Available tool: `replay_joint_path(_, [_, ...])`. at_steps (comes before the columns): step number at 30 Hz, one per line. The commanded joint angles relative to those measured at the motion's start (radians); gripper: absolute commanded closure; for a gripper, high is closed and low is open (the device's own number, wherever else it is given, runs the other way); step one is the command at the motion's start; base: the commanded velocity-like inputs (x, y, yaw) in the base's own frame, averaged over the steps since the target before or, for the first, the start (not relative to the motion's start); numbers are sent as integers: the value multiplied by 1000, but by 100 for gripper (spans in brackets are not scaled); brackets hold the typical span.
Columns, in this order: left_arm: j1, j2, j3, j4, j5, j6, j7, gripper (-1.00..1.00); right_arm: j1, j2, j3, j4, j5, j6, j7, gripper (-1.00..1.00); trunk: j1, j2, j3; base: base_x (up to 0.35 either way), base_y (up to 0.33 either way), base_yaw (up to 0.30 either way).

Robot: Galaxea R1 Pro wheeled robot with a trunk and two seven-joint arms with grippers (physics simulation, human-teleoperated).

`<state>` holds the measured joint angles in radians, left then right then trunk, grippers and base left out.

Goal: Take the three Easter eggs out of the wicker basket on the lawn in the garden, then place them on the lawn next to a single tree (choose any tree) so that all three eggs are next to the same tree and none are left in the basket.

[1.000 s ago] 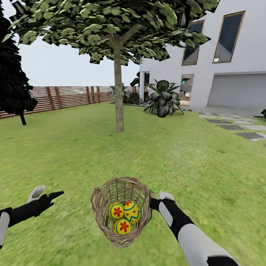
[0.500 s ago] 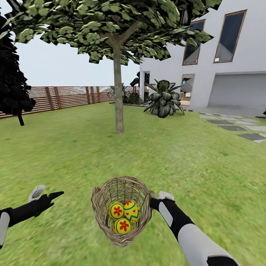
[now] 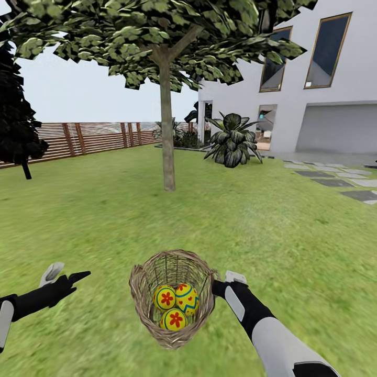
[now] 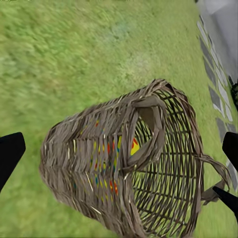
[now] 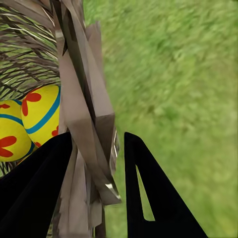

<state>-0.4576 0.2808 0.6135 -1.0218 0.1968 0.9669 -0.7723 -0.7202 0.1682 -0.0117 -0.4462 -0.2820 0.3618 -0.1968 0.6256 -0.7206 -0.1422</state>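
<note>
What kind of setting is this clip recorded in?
A simulated home garden, by the look of it: a wide lawn with a tree, a brown slatted fence along the back, and a white house with stepping stones beside it.

right hand point(image 3: 220, 285) gripping wicker basket point(image 3: 173, 335), eggs point(image 3: 175, 306) inside

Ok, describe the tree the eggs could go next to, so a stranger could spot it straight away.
Start at the white house and look toward the slatted fence. On the lawn between them stands the tree: one straight grey-brown trunk, broad leafy crown, unlike the low spiky shrub or dark conifer.
</note>
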Motion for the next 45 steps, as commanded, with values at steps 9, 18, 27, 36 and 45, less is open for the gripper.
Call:
replay_joint_path(9, [-1,0,2,0,-2,4,-5,-100,-1,1,-2,-3,-11,3,-6,100,1,-1,-2,258,0,0])
replay_joint_path(18, [-1,0,2,0,-2,4,-4,-100,-1,4,-2,-3,-11,3,-6,100,1,-1,-2,257,0,0])
replay_joint_path(27, [-1,0,2,0,-2,4,-4,-100,-1,5,-2,-3,-11,3,-6,100,1,-1,-2,256,0,0])
replay_joint_path(36, [-1,0,2,0,-2,4,-4,-100,-1,6,-2,-3,-11,2,-6,100,1,-1,-2,253,0,0])
replay_joint_path(45, [-1,0,2,0,-2,4,-4,-100,-1,6,-2,-3,-11,2,-6,100,1,-1,-2,251,0,0])
